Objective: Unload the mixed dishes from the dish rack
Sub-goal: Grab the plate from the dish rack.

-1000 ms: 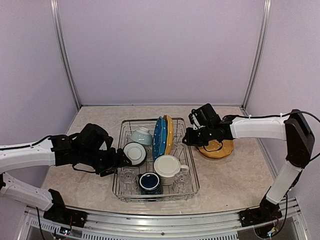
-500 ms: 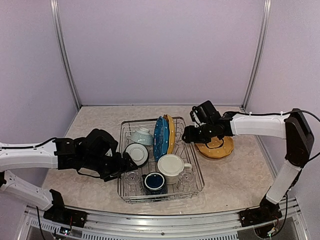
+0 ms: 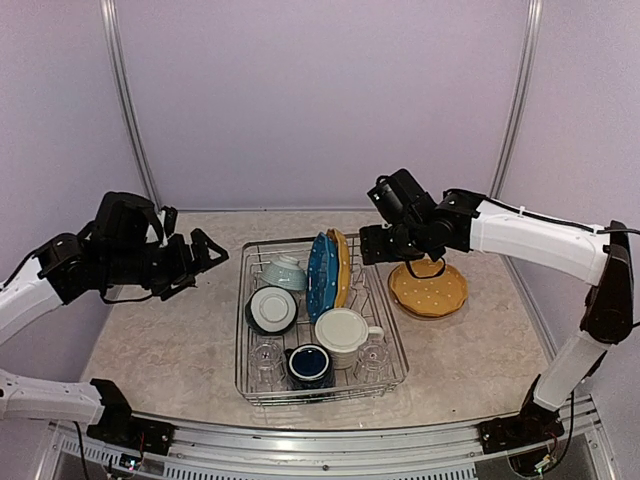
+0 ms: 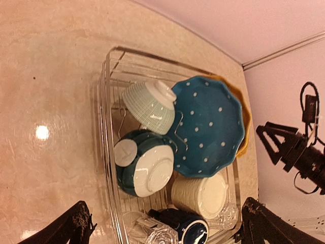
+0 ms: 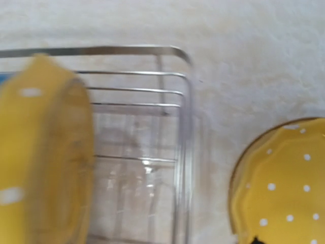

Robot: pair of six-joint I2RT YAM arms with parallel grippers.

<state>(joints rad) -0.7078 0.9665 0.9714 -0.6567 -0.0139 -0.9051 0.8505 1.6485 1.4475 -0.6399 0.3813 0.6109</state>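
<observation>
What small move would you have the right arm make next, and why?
Probably lower the right gripper toward the upright yellow plate, which stands in the rack beside the blue plate. A flat yellow plate already lies on the table to the rack's right, and the right gripper hovers just above that side, so the upright one looks nearest.

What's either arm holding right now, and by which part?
Nothing. Left gripper: fingers spread, empty. Right gripper: empty, above a corner of the dish rack.
</observation>
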